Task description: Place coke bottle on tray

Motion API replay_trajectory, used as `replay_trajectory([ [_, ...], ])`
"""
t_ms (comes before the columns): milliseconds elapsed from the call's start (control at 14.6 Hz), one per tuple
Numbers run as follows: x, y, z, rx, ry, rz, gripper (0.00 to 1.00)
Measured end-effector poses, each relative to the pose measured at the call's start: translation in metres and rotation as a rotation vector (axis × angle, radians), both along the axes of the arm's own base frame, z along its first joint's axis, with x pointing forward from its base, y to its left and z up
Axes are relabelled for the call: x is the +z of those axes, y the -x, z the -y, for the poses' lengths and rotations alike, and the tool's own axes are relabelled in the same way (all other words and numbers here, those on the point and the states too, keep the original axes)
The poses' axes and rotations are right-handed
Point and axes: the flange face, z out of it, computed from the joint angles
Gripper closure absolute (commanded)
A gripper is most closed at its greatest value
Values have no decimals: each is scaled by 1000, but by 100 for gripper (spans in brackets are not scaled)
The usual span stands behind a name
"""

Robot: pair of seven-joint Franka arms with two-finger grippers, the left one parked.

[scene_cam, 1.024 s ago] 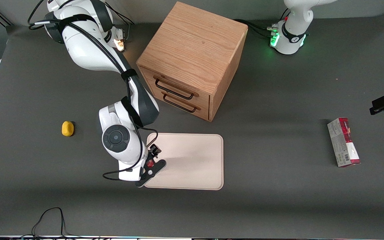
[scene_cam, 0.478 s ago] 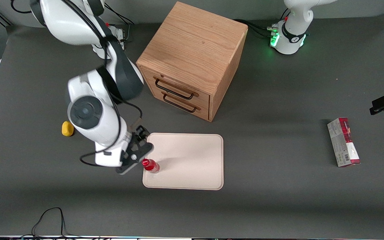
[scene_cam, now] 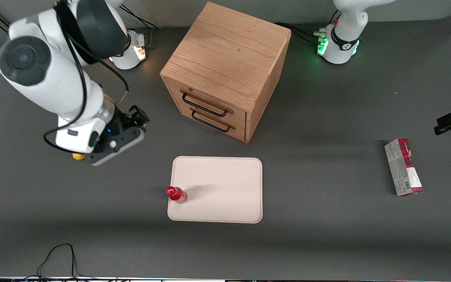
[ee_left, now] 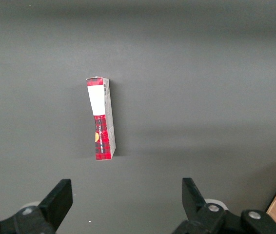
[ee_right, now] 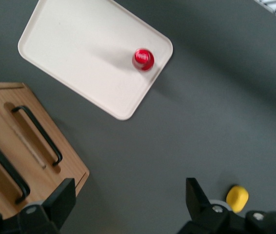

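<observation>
The coke bottle (scene_cam: 177, 194), small and glossy red with a red cap, stands upright on the cream-white tray (scene_cam: 225, 188), close to the tray's edge toward the working arm's end. The wrist view looks down on the bottle's cap (ee_right: 143, 59) near a corner of the tray (ee_right: 79, 53). My right gripper (scene_cam: 131, 127) hangs high above the bare table, well away from the tray and farther from the front camera than the bottle. It is open with nothing between its fingers (ee_right: 62, 200).
A wooden cabinet (scene_cam: 225, 70) with two black-handled drawers stands farther from the front camera than the tray. A yellow object (scene_cam: 78, 156) lies partly under my gripper's body. A red-and-grey carton (scene_cam: 403, 167) lies toward the parked arm's end of the table.
One second ago my gripper was already open above the bottle at the tray's edge. The bottle stayed upright on the tray, and the arm rose and drew back toward its own end.
</observation>
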Motion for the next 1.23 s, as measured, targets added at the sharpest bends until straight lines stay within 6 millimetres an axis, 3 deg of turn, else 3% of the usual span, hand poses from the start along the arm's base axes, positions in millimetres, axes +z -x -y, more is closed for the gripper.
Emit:
replay_trajectory([
  [137, 8, 9, 28, -45, -3, 0, 0],
  [478, 9, 23, 145, -218, -40, 24, 0],
  [683, 6, 41, 197, -300, -50, 20, 0],
  [956, 11, 56, 247, -388, -53, 29, 0],
  [1229, 16, 59, 269, -414, -11, 60, 0],
])
